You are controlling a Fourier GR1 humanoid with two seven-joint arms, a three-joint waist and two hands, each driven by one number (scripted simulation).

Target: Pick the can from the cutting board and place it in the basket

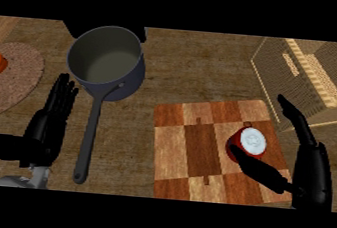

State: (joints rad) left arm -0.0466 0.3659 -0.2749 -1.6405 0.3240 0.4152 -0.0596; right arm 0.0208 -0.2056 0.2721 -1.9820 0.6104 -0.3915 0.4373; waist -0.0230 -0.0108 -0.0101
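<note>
Head view: red can (249, 143) on cutting board (217, 150) right edge. Right robot hand (301, 161) spread wide around can, not closed. Left robot hand (49, 116) open, fingers straight. Basket (308, 77) at surface right edge.

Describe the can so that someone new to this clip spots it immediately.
Find the checkered wooden cutting board at lower centre-right, beside the wicker basket. The can sits near the board's right edge, between the right hand's thumb and fingers. It is the only red thing with a round white top; the saucepan further left is dark grey.
</note>
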